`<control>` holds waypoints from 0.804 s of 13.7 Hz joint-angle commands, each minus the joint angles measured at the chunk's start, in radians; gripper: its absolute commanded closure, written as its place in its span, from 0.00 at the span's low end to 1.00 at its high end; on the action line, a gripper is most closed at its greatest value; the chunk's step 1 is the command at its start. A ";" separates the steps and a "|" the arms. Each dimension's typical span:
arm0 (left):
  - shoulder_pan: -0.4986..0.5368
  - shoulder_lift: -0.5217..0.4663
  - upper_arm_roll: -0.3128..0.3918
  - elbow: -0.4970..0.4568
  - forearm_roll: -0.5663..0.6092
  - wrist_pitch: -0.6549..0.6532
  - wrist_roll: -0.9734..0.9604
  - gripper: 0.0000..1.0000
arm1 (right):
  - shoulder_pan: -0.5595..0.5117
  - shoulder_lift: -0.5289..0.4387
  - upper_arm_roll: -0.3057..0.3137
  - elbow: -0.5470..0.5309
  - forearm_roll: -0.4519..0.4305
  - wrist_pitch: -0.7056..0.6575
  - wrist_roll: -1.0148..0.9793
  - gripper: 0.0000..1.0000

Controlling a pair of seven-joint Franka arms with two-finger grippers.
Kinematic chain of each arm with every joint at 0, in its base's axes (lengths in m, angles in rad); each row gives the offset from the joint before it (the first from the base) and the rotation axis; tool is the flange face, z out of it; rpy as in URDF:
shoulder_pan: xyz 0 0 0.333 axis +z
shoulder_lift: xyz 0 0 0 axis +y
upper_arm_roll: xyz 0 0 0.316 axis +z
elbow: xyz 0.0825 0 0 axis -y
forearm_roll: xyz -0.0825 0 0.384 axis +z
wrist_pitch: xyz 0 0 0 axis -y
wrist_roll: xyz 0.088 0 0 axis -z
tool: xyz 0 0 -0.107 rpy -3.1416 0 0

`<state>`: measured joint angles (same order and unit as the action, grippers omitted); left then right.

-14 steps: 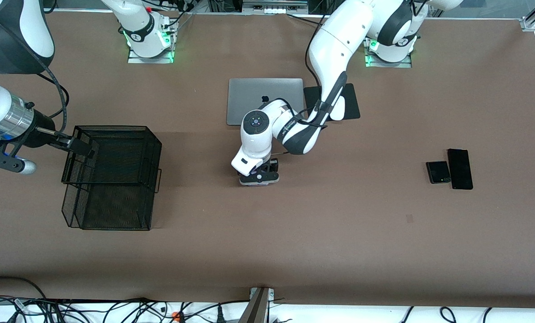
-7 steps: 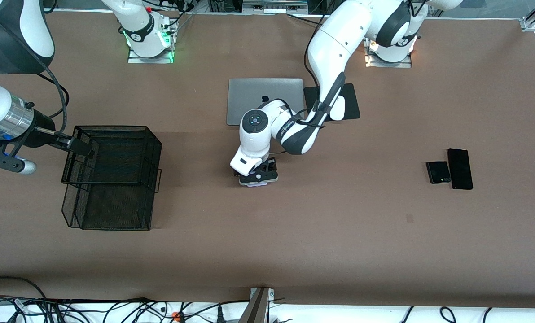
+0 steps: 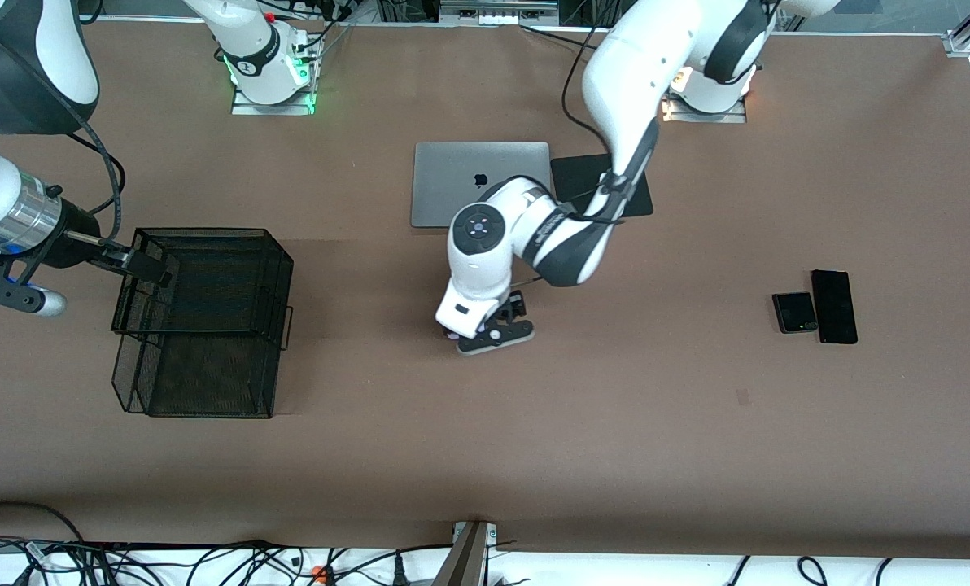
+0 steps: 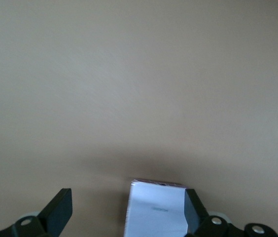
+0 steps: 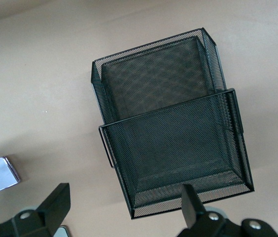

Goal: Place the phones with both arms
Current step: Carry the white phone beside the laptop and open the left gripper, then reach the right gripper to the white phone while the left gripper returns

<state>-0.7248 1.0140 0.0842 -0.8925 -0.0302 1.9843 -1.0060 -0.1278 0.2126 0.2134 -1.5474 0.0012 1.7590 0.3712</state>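
Standing on the brown table (image 3: 615, 423): a closed silver laptop (image 3: 460, 175) near the arms' bases, with a black pad (image 3: 583, 175) just beside it toward the left arm's end. A black wire-mesh basket (image 3: 208, 325), two tiers, sits toward the right arm's end; the right wrist view looks down into it (image 5: 173, 143).

Small black phone (image 3: 795, 312) and long black phone (image 3: 834, 306) lie flat, edge to edge, toward the left arm's end, well apart from everything else.

Left arm reaches across the laptop and pad and covers part of both. Left gripper (image 3: 493, 330) is over mid-table, nearer the front camera than the laptop, fingers spread wide. The pale phone (image 4: 156, 210) lies on the table below them, well clear of both fingers; not gripped. In the front view the wrist hides the phone. The right wrist view catches it too (image 5: 1, 174), apart from the basket.

Right gripper (image 3: 139, 264) hangs over the basket's edge, fingers spread wide, empty; this arm waits.

Cables trail along the table edge nearest the front camera.
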 commanded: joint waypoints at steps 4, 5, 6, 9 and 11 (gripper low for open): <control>0.154 -0.136 0.002 -0.086 -0.054 -0.342 0.318 0.00 | -0.010 -0.012 0.009 -0.013 -0.004 -0.001 -0.015 0.00; 0.195 -0.168 0.002 -0.142 -0.047 -0.395 0.421 0.00 | -0.010 -0.012 0.011 -0.013 -0.004 -0.001 -0.015 0.00; 0.232 -0.214 0.006 -0.219 -0.042 -0.412 0.525 0.00 | -0.010 -0.012 0.011 -0.013 -0.004 -0.001 -0.014 0.00; 0.344 -0.346 0.008 -0.428 0.028 -0.407 0.735 0.00 | -0.007 -0.012 0.012 -0.008 -0.003 -0.001 -0.011 0.00; 0.407 -0.409 0.008 -0.546 0.099 -0.372 0.879 0.00 | 0.035 -0.012 0.014 0.007 0.003 0.003 0.000 0.00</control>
<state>-0.3524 0.7379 0.1032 -1.2411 0.0100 1.5689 -0.2402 -0.1238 0.2126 0.2189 -1.5461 0.0021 1.7608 0.3711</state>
